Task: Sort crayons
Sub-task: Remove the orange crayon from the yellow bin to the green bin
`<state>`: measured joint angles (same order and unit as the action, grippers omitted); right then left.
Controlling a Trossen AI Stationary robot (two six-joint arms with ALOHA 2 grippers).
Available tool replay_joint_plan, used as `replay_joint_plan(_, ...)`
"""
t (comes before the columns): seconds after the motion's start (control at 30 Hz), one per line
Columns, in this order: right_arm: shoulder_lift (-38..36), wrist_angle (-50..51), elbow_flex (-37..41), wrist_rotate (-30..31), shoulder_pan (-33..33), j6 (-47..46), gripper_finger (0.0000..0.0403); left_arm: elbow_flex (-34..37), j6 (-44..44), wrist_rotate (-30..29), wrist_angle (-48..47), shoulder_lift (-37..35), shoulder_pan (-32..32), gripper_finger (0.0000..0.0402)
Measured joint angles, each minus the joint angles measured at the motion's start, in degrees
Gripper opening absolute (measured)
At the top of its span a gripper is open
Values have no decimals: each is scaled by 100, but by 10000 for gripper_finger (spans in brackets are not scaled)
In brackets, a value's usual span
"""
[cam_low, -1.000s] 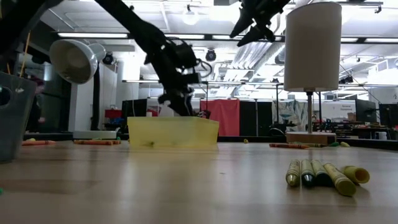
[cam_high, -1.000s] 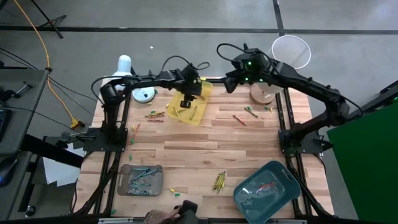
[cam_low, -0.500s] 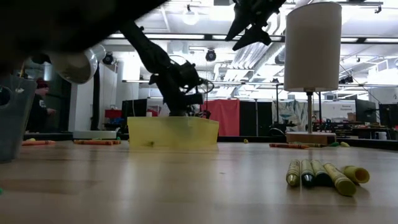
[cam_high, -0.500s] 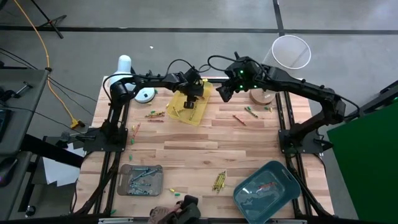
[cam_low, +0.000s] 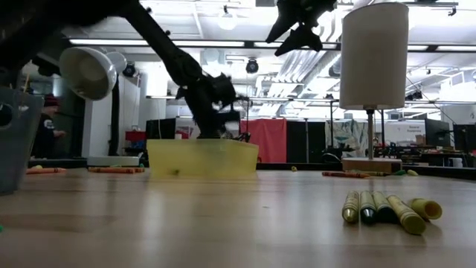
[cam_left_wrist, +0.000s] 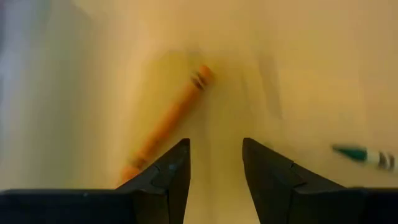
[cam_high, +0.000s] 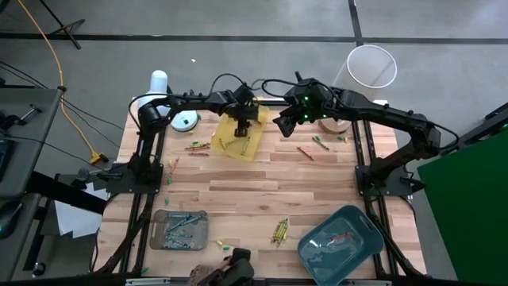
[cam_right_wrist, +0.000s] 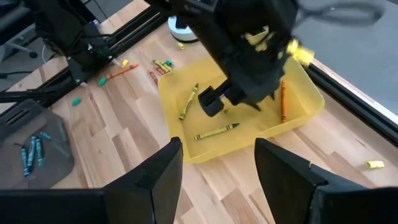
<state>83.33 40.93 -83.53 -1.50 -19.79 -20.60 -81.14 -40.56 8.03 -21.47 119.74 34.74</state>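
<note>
Progress: sorting looks partly done, as a judgement; every tray holds some crayons and several lie loose on the table [cam_high: 238, 195].
Yellow tray [cam_high: 255, 148]: sits at about 12 o'clock on the table, holding olive-yellow crayons [cam_right_wrist: 216, 133], an orange crayon [cam_left_wrist: 166, 122] and, in the left wrist view, a green one [cam_left_wrist: 360, 154]; whether that mix is intended cannot be told.
Grey tray [cam_high: 200, 215]: at about 7 o'clock, with blue crayons [cam_high: 179, 228] inside.
Teal tray [cam_high: 311, 249]: at about 5 o'clock, with reddish crayons [cam_high: 340, 237] in it.
Left to sort, 6 o'clock: 1 cluster of olive-yellow crayons [cam_high: 279, 232] near the front edge, plus small green bits [cam_high: 224, 246] beside it.
Left to sort, 10 o'clock: a few red and yellow crayons [cam_high: 198, 147] just beside the yellow tray, and more near the left frame [cam_high: 170, 170].
Left to sort, 1 o'clock: a red crayon [cam_high: 304, 152] and green ones [cam_high: 321, 142] under the right arm.
Left gripper [cam_left_wrist: 215, 163]: down inside the yellow tray, fingers parted and holding nothing; the orange crayon lies just beyond 1 fingertip.
Right gripper [cam_right_wrist: 219, 163]: hangs above the table just beside the yellow tray at its 3 o'clock side, fingers about half open and empty.
Judgement on what remains: at least 3 loose groups are not yet in trays, so more than a few picks seem to be left.
</note>
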Motion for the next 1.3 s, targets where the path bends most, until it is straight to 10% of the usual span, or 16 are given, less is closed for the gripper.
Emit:
replay_joint_plan(0.47,0,-7,0,3,-9,2,192,-7,890,1040,889,46,418,133)
replay_joint_plan(1.3,0,-20,0,4,-7,-35,192,-22,718,614,441,298,405,133)
